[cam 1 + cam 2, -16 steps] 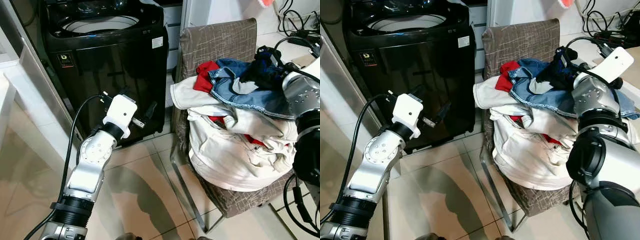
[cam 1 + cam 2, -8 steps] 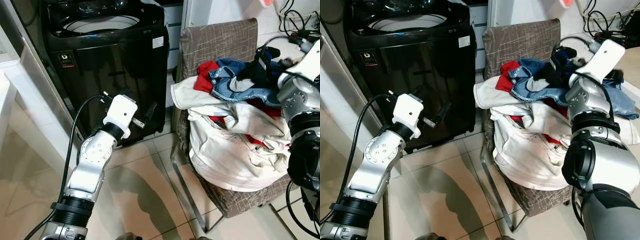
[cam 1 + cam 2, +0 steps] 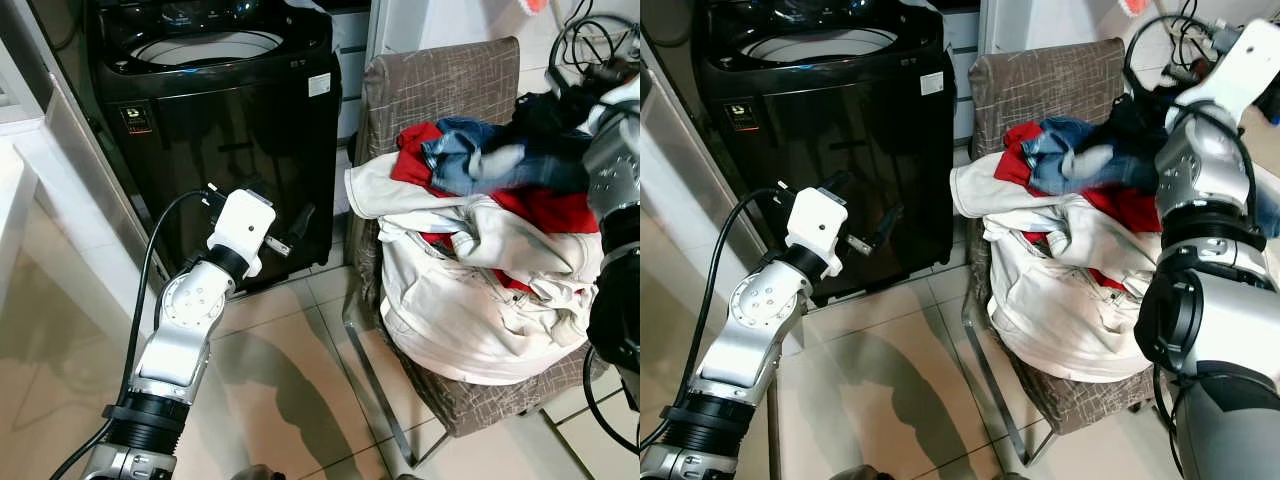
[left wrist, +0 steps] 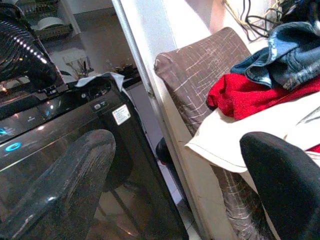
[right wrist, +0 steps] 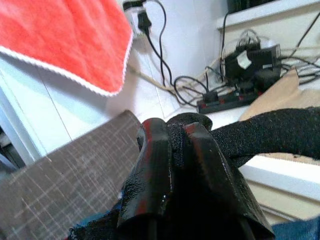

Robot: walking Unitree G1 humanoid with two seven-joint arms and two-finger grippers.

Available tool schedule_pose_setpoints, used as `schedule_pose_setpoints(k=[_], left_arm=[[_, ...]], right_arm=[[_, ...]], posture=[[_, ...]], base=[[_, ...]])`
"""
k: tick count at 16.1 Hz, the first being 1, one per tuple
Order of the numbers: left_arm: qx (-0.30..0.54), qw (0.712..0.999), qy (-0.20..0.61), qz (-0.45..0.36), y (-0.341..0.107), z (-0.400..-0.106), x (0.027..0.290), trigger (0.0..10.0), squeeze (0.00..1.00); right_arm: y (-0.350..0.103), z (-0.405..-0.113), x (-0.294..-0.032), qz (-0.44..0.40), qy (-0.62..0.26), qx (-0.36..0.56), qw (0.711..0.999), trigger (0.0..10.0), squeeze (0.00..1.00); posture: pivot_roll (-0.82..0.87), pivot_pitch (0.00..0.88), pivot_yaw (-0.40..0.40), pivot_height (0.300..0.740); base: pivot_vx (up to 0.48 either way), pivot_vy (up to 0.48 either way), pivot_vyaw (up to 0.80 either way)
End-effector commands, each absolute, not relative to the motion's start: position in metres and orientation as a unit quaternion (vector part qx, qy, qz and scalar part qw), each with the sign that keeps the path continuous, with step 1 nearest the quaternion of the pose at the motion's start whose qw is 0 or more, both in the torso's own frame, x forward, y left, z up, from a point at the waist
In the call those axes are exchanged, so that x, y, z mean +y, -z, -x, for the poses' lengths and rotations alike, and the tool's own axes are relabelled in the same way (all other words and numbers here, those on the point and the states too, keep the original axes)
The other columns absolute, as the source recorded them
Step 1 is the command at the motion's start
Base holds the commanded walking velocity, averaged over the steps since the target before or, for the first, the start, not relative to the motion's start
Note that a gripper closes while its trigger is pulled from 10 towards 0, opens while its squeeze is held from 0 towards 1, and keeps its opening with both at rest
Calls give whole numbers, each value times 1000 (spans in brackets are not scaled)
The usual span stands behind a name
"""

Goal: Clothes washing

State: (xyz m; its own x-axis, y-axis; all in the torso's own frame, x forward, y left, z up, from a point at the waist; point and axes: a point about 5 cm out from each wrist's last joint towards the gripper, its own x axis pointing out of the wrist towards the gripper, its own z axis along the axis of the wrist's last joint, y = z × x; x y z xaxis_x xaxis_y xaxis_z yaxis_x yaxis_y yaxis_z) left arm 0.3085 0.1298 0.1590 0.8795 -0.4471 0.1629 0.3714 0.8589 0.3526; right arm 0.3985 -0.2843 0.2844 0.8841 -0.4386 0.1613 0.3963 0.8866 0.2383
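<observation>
Fabric is what I read between my right gripper's [image 5: 172,165] fingers: a coarse black garment [image 5: 260,132] pinched tight, the two glossy fingers pressed together on it above the chair. From the head cameras that black garment is hoisted over the clothes pile [image 3: 480,270], and the denim piece [image 3: 500,165] beneath it looks smeared with motion blur. A red item [image 3: 540,208] lies under the denim, and cream, creased garments bulge out over the seat edge.

The chair [image 3: 440,85] wears a brown cover with a scratchy pale crosshatch; its metal leg meets the glossy beige floor tiles [image 3: 290,370].

My left gripper [image 3: 290,232] hangs in front of the washing machine [image 3: 230,110], a shiny black top-loader with its round tub mouth showing at the top. The left fingers [image 4: 55,190] stand apart, holding nothing. A narrow gap separates machine and chair, and open tile lies before both. Behind the chair I see a tangle of cables [image 5: 220,75] and an orange-red towel [image 5: 65,35] hanging on the white wall.
</observation>
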Motion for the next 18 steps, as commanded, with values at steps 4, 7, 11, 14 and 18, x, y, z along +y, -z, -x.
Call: schedule_pose_setpoints(k=[4, 7, 11, 14, 18], left_arm=[[-119, 958, 207, -160, -160, -309, 131, 10000, 0], [-115, 965, 177, -157, -158, -311, 134, 10000, 0], [-82, 991, 51, -88, -151, -316, 142, 10000, 0], [-35, 996, -28, -83, -131, -312, 148, 10000, 0], [-9, 994, -45, -98, -119, -306, 156, 10000, 0]], right_arm=[[-307, -399, -273, -40, 169, -156, 972, 0, 0], [-300, -405, -236, 14, 87, -171, 981, 0, 0], [-260, -405, -189, 24, -7, -146, 989, 0, 0], [-213, -395, -153, 28, -80, -109, 990, 0, 0], [-164, -378, -149, 25, -102, -52, 993, 0, 0]], posture=[[-26, 0, 8, 740], [-26, 0, 8, 740], [-26, 0, 8, 740], [1, 0, -16, 740], [4, 0, -21, 740]], base=[[0, 0, 0], [0, 0, 0], [0, 0, 373], [0, 0, 710], [0, 0, 684]])
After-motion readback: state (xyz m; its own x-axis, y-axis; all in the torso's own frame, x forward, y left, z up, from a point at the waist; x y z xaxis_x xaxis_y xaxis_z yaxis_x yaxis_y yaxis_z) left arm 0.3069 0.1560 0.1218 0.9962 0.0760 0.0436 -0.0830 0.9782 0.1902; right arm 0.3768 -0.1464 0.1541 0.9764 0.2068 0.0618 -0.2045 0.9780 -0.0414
